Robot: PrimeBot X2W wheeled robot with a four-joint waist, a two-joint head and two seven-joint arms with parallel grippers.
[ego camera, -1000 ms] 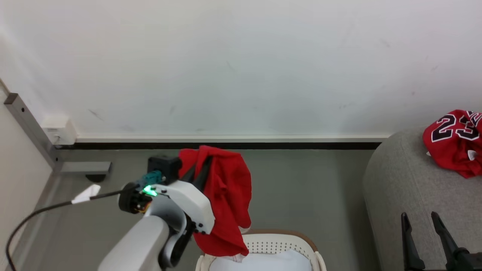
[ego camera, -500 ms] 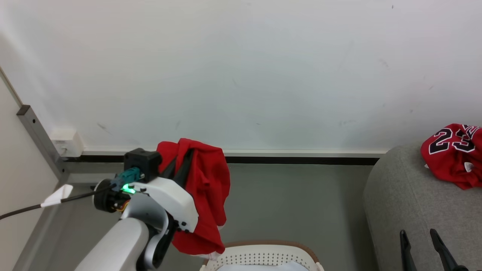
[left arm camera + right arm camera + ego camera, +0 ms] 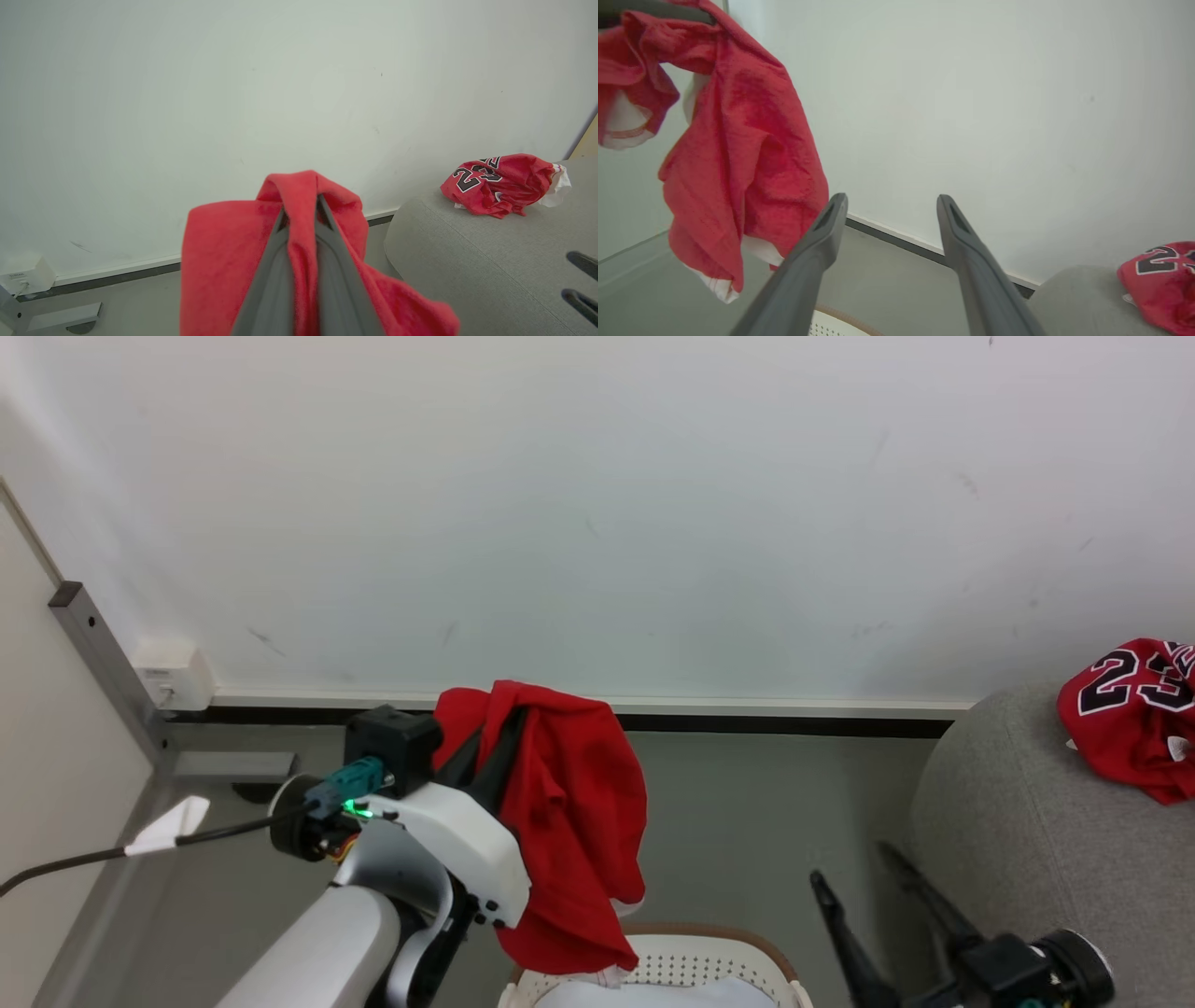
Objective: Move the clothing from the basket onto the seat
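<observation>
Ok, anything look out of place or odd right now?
Nothing is spilled or damaged. The plain red garment hangs bunched from the left end effector, which is shut on a fold of it, near the basket. The jersey lies crumpled on the seat, not spread flat. The right end effector is open and empty.

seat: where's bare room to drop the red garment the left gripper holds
The seat is bare grey from its rounded edge to the jersey, and nearer than the jersey. Crowded: the jersey by the wall, and the open right gripper at the seat's near side.
</observation>
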